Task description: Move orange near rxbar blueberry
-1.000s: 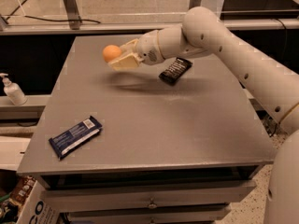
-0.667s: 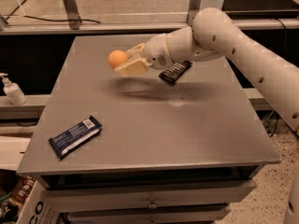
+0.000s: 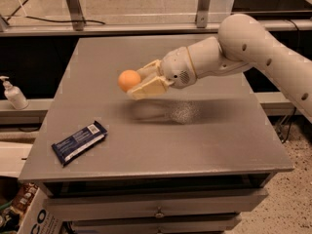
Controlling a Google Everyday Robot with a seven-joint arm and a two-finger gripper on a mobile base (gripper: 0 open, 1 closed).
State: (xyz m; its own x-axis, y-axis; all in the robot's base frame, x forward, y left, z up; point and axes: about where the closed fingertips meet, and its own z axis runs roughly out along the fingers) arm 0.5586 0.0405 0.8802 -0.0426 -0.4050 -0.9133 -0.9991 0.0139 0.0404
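The orange (image 3: 128,80) is a small round fruit held between the cream fingers of my gripper (image 3: 135,82), lifted above the middle of the grey table (image 3: 204,135). The gripper is shut on it, reaching in from the right. The rxbar blueberry (image 3: 79,142), a dark blue flat bar with a white label patch, lies near the table's front left corner, down and to the left of the orange. The black-wrapped bar is hidden behind my arm.
A white pump bottle (image 3: 13,94) stands on a shelf left of the table. Metal posts (image 3: 73,6) and a cable run behind the far edge. A box (image 3: 29,213) sits on the floor at lower left.
My gripper has carried the orange from the far left part of the table toward the front, closer to the blue bar. The black bar is now covered by my arm.
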